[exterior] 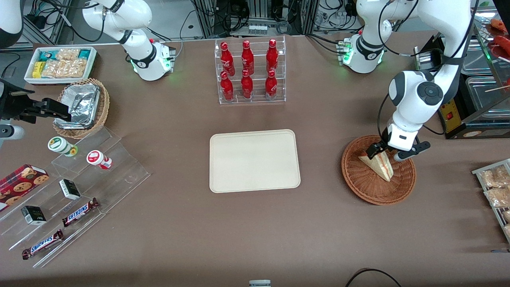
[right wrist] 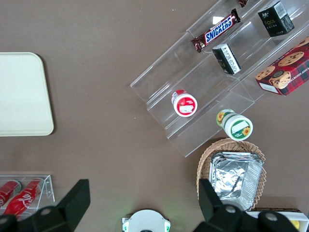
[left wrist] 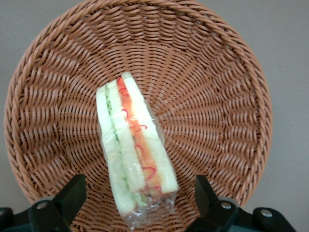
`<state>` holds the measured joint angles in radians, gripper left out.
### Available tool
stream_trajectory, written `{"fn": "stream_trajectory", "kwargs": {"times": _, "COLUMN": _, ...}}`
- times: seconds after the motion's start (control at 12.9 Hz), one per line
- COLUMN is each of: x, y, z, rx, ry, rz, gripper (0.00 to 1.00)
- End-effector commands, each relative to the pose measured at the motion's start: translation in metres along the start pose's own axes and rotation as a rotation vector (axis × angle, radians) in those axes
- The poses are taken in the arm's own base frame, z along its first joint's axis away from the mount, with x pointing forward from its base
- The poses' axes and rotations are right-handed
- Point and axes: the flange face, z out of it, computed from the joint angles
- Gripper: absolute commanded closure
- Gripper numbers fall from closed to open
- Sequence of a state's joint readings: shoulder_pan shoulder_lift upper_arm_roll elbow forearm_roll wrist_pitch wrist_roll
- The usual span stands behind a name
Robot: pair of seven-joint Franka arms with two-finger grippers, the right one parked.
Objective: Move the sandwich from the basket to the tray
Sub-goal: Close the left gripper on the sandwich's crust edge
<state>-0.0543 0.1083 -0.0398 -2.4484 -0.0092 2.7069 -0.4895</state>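
Observation:
The wrapped sandwich [exterior: 379, 164] [left wrist: 133, 150] lies in the round reddish-brown wicker basket [exterior: 360, 181] [left wrist: 212, 87] toward the working arm's end of the table. My left gripper [exterior: 387, 153] [left wrist: 140, 195] hangs just over the basket, open, its two black fingers [left wrist: 72, 193] standing either side of the sandwich's wrapped end with gaps to it. The cream tray [exterior: 255, 160] [right wrist: 19, 94] lies flat in the table's middle, bare.
A clear rack of red bottles [exterior: 250, 71] stands farther from the front camera than the tray. Snack packets on a rack [exterior: 496, 187] lie beside the basket at the table's edge. A black appliance [exterior: 458, 111] stands close to the arm.

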Motion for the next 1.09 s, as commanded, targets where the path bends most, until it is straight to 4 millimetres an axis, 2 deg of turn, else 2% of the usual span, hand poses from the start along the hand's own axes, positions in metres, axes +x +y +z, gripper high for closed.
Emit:
{"fn": "stream_trajectory", "kwargs": {"times": 0.0, "x": 0.000, "y": -0.005, "z": 0.010, "rx": 0.003, "ry": 0.006, "rz": -0.022, "gripper": 0.00}}
{"fn": "stream_trajectory", "kwargs": {"times": 0.31, "x": 0.002, "y": -0.004, "z": 0.022, "rx": -0.011, "ry": 0.028, "rz": -0.022, "gripper": 0.00}}
{"fn": "stream_trajectory", "kwargs": {"times": 0.54, "x": 0.002, "y": -0.002, "z": 0.023, "rx": -0.014, "ry": 0.028, "rz": -0.025, "gripper": 0.01}}
{"fn": "stream_trajectory", "kwargs": {"times": 0.62, "x": 0.003, "y": -0.002, "z": 0.022, "rx": -0.015, "ry": 0.029, "rz": -0.030, "gripper": 0.12}}
{"fn": "stream_trajectory", "kwargs": {"times": 0.78, "x": 0.003, "y": 0.001, "z": 0.021, "rx": -0.017, "ry": 0.031, "rz": -0.043, "gripper": 0.85}}
{"fn": "stream_trajectory", "kwargs": {"times": 0.85, "x": 0.003, "y": 0.004, "z": 0.018, "rx": -0.020, "ry": 0.036, "rz": -0.035, "gripper": 1.00}}
{"fn": "stream_trajectory", "kwargs": {"times": 1.01, "x": 0.007, "y": 0.009, "z": 0.004, "rx": -0.029, "ry": 0.056, "rz": -0.027, "gripper": 1.00}}
